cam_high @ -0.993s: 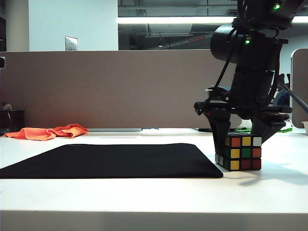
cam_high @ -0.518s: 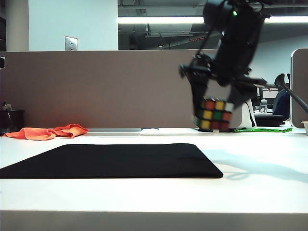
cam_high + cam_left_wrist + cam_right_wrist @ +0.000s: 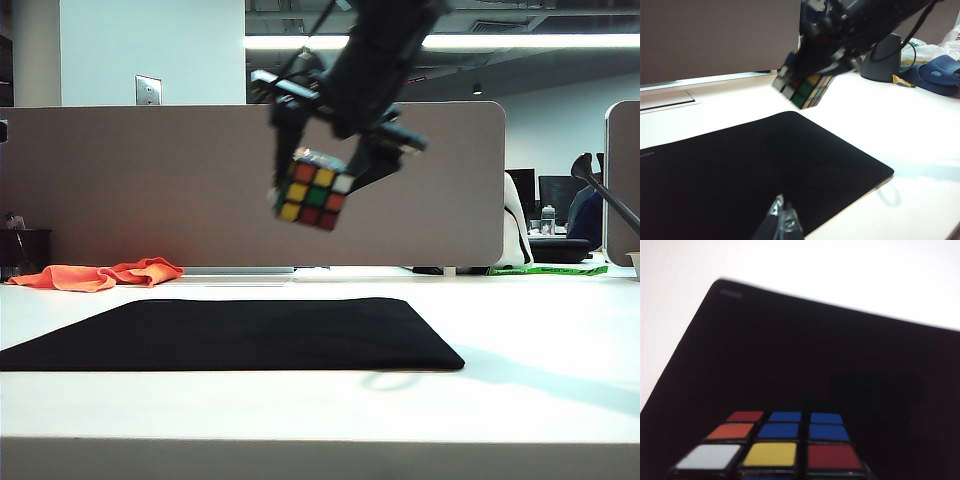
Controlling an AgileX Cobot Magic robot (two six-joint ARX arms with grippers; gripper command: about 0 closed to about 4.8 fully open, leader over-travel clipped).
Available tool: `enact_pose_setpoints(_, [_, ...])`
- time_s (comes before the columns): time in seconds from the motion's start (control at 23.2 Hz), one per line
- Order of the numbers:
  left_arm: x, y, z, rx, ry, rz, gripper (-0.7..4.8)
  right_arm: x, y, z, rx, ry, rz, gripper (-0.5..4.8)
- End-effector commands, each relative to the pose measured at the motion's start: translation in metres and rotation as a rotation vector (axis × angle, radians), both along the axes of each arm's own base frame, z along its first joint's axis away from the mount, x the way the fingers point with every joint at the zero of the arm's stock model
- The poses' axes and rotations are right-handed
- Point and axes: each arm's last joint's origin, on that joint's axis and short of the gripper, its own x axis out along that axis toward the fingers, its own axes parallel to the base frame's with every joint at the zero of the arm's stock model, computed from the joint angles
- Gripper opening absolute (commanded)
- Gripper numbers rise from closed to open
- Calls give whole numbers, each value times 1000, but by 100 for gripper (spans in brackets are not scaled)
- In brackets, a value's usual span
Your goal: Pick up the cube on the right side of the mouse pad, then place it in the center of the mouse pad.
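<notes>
We see the cube (image 3: 314, 190) as glossy plastic with shiny stickers, the mouse pad (image 3: 230, 332) as matt black fabric, the table (image 3: 540, 330) smooth and pale, the orange cloth (image 3: 100, 274) soft, crumpled.

One stickered, black-edged puzzle cube (image 3: 313, 189) and one flat black rectangular mouse pad (image 3: 230, 333) appear. One crumpled orange cloth (image 3: 100, 274) lies on one white table (image 3: 520, 400).
</notes>
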Motion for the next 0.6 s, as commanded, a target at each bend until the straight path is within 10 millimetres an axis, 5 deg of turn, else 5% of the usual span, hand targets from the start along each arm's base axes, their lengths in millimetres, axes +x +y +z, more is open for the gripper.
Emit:
enact_pose_setpoints(0.04, [0, 0, 2, -4, -9, 3, -6, 4, 23, -6, 23, -10, 26, 305])
enact_pose_setpoints(0.3, [0, 1, 2, -24, 7, 19, -6, 17, 58, -20, 22, 19, 52, 305])
enact_pose_setpoints(0.6, [0, 1, 2, -25, 7, 40, -6, 26, 68, -28, -17, 36, 22, 305])
